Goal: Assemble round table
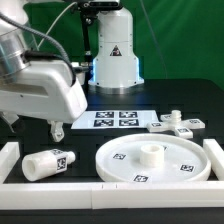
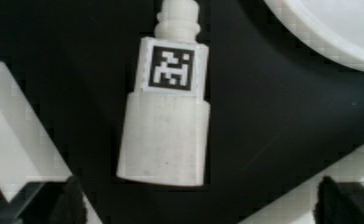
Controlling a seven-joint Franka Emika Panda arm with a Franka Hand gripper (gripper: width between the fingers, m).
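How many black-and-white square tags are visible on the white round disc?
4 tags on the white plastic disc: one at the exterior view's left of the raised hub, two at its right, one near the front rim. More may be hidden.

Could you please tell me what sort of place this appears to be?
Probably a robotics lab test bench: a green backdrop, a black table fenced by white rails, and a marker board near a tagged round tabletop.

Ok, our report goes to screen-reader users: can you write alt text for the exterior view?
An open robot gripper hangs above a short white plastic cylindrical leg lying on its side. Toward the exterior view's right lies a large white round plastic disc with a raised central hub.
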